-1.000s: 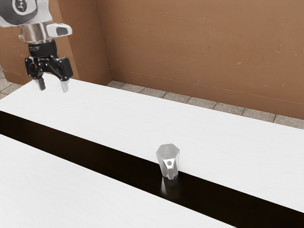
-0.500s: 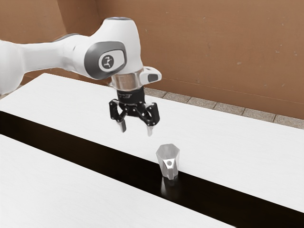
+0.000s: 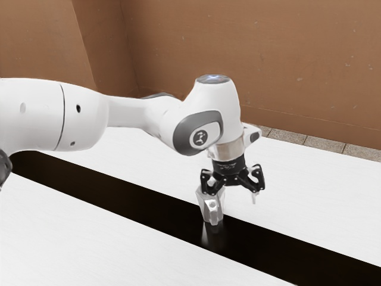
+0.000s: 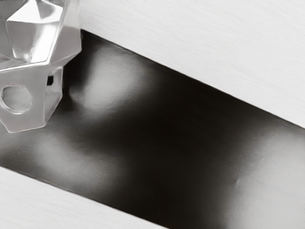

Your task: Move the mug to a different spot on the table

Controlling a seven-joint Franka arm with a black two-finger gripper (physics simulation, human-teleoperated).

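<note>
A silvery faceted mug [image 3: 211, 208] stands upright on the black stripe [image 3: 119, 199] that crosses the white table [image 3: 309, 185]. My gripper [image 3: 233, 193] hangs open just above the stripe, at the mug's rim height and slightly toward the exterior view's right of it. One finger is close by the mug's top; the other is over the white surface beyond it. In the wrist view the mug [image 4: 31, 62] sits off to one side of my hand, its handle with a round hole facing the camera, and the glossy stripe [image 4: 181, 148] lies under my hand.
The white table continues on both sides of the stripe, with wide bare surface [image 3: 89, 250] in front and behind. Brown walls [image 3: 268, 53] and a tiled floor strip [image 3: 309, 140] run behind the table's far edge.
My arm has swept from the table's far left corner toward the exterior view's right and come down, from high over the table to beside the mug's top. The mug has not moved.
</note>
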